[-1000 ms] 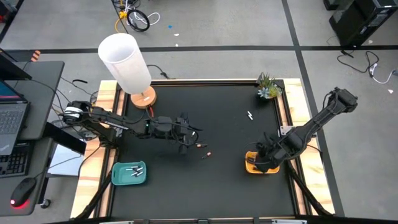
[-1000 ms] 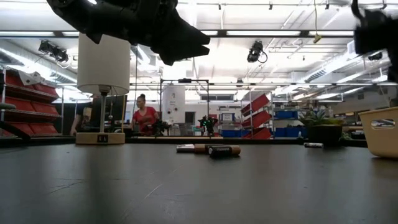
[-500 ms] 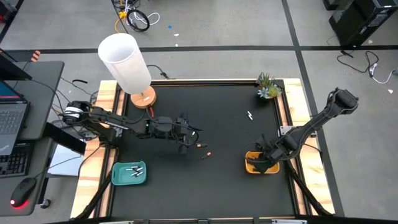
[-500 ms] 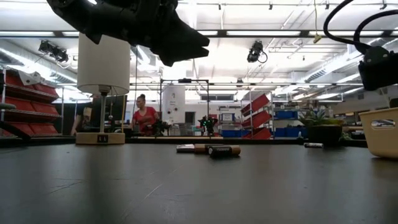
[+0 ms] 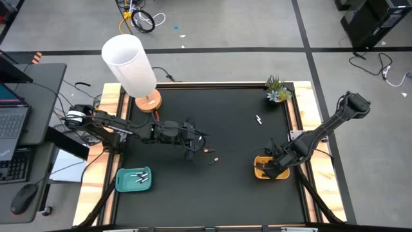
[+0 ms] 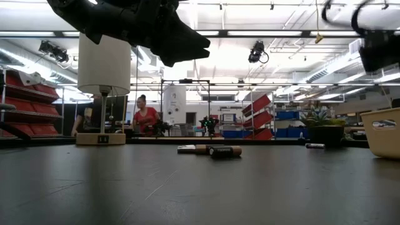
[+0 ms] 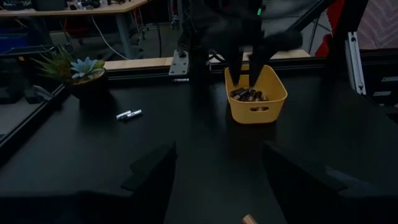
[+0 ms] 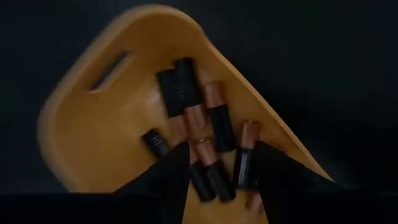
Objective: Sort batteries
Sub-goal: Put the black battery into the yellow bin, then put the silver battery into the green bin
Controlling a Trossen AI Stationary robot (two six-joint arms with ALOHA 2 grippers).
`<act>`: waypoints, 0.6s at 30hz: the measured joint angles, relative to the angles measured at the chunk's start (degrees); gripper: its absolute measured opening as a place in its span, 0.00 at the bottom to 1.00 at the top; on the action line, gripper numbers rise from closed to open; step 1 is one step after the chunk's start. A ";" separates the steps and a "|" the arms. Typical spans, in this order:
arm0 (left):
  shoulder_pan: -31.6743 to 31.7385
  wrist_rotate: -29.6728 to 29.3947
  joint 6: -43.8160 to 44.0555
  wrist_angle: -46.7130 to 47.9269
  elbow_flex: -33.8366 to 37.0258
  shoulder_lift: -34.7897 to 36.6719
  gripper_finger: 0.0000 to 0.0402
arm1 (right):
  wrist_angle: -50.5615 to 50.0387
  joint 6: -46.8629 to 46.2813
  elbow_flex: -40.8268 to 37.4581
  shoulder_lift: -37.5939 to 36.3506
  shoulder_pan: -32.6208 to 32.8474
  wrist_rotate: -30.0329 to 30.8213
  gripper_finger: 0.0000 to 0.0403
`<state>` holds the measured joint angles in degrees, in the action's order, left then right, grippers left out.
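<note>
Several dark batteries with copper ends (image 8: 214, 134) lie in the yellow tray (image 8: 93, 118) at the table's right. My right gripper (image 8: 214, 180) hangs over them, pointing down, open; its fingers stand apart above the pile and hold nothing. In the high view it is over the yellow tray (image 5: 259, 171). Two dark batteries (image 5: 211, 154) lie on the black mat at the middle, also in the low view (image 6: 215, 150). My left gripper (image 5: 193, 149) hovers beside them, open and empty (image 7: 217, 180). Two pale batteries (image 5: 258, 119) lie farther back.
A teal tray (image 5: 122, 183) holding pale batteries stands at the near left. A white lamp (image 5: 132, 64) is at the far left and a small potted plant (image 5: 277, 90) at the far right corner. People show in the room behind the table (image 6: 145, 119).
In the low view my right arm sank toward the yellow tray and then rose again; in the high view it stays over the tray. The batteries on the mat lie as before.
</note>
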<state>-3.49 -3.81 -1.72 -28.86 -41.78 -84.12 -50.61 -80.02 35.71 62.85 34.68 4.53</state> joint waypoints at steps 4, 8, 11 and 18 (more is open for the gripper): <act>0.00 0.02 0.02 0.03 0.00 0.00 0.63 | -12.01 0.55 10.29 -0.07 -0.03 4.24 0.39; 0.00 0.02 0.02 0.00 0.02 0.00 0.63 | -23.32 -0.90 17.86 -0.07 -2.11 12.15 0.39; 0.00 0.02 0.00 0.02 0.02 0.00 0.63 | -29.64 -2.24 18.95 -0.07 -6.30 15.65 0.39; 0.00 0.81 -0.93 0.06 0.00 0.00 0.63 | -28.99 10.18 13.22 -0.07 -22.52 11.83 0.39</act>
<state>-3.49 -3.01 -2.64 -28.80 -41.78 -84.12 -79.61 -69.83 48.94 62.78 12.16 16.36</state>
